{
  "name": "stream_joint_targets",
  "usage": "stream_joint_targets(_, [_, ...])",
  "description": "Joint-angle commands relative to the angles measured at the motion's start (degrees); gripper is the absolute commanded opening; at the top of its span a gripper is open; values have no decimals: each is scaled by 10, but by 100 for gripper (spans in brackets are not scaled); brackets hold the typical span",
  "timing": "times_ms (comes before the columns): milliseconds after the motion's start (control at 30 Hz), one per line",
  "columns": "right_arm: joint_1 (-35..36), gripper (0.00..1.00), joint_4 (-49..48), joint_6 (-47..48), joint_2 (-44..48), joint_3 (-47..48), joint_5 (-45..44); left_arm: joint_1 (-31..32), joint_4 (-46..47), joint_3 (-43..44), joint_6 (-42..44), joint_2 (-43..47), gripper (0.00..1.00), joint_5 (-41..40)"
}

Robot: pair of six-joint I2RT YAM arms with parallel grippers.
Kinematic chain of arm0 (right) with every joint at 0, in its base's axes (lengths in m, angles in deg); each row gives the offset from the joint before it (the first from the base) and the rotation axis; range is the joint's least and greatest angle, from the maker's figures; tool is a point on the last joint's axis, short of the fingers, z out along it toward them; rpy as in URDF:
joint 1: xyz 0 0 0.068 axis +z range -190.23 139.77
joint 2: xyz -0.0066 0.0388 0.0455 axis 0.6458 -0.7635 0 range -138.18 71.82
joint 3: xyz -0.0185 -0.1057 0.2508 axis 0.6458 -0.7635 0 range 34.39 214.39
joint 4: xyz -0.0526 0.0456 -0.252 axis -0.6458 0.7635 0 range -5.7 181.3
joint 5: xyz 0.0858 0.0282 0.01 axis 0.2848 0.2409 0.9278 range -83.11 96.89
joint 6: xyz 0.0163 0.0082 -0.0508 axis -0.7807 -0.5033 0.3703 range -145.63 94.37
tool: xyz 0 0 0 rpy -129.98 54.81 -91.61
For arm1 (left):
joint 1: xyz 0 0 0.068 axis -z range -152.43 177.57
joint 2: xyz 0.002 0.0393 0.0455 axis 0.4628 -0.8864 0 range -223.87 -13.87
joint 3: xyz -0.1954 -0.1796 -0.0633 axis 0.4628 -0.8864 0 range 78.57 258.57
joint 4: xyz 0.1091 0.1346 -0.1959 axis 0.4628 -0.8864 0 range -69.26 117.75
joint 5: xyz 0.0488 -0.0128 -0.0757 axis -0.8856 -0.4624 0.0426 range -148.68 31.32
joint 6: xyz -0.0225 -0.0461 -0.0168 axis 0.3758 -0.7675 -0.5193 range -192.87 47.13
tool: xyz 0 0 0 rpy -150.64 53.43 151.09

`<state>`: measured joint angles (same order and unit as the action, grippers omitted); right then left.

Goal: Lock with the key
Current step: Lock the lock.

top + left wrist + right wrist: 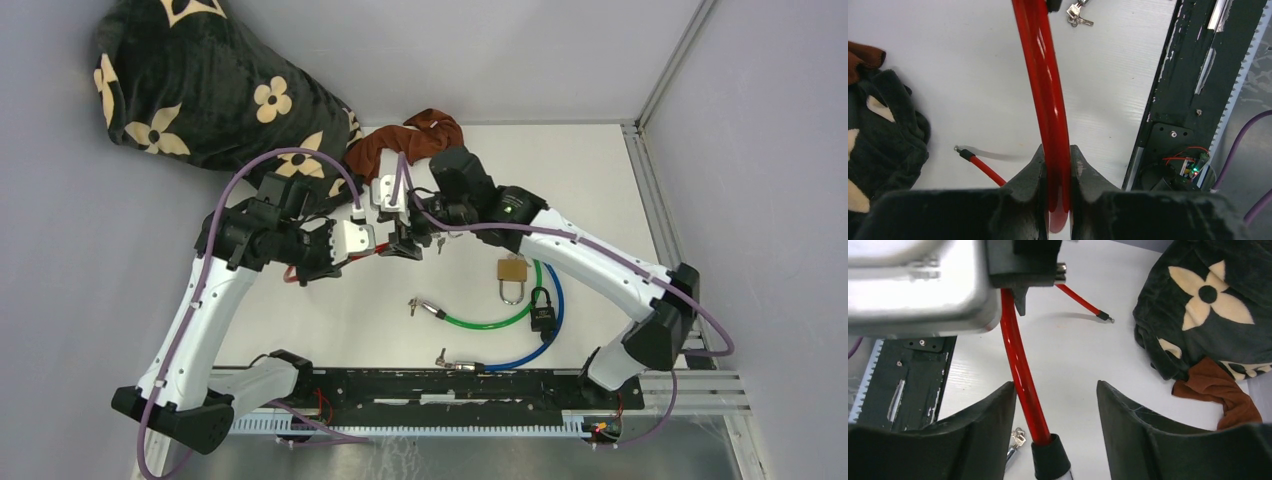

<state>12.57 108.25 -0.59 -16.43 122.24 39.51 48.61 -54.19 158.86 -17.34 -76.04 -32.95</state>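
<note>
Left gripper (pixel 1055 156) clamps red cable (pixel 1040 65), steadying it. Right gripper (pixel 1054 390) wide open, empty, straddling its black end cap (pixel 1050 460).

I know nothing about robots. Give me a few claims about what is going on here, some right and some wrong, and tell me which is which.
1. The left gripper is clamped on the red cable. True.
2. The right gripper is shut tight on the keys. False: its jaws stand open, and the keys lie on the table.
3. A brass padlock and a black padlock both lie on the table. True.
4. The blanket at the far left is plain white. False: it is black with cream flowers.
5. Only the red cable is there. False: a green cable and a blue cable lie there too.
</note>
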Motion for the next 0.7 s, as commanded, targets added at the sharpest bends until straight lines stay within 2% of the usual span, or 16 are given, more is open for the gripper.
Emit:
stream_joint_targets(0, [7,59,46,25,-51,67,9,3,32,3,25,9,2,33])
stream_joint_targets(100, [7,37,53,28,-63,64,5,2,40,1,19,15,2,51])
stream_joint_targets(167, [7,16,49,26,-59,52,2,3,52,-5,13,24,2,71])
stream_joint_targets(233, [6,1,37,22,-46,29,0,2,67,-12,-5,33,2,92])
stream_joint_targets(333, [5,0,14,16,-20,-8,1,2,72,-13,-21,39,2,126])
stream_joint_targets(467, [-10,0,-26,-15,22,-56,57,2,88,-14,-68,41,2,164])
stream_joint_targets(500, [-14,0,-52,-35,39,-75,71,2,99,-19,-90,44,5,173])
stream_joint_targets(567, [-21,0,-117,-79,79,-125,84,2,128,-36,-128,57,19,191])
stream_joint_targets(667, [-30,0,-226,-149,148,-215,90,2,195,-99,-157,100,31,204])
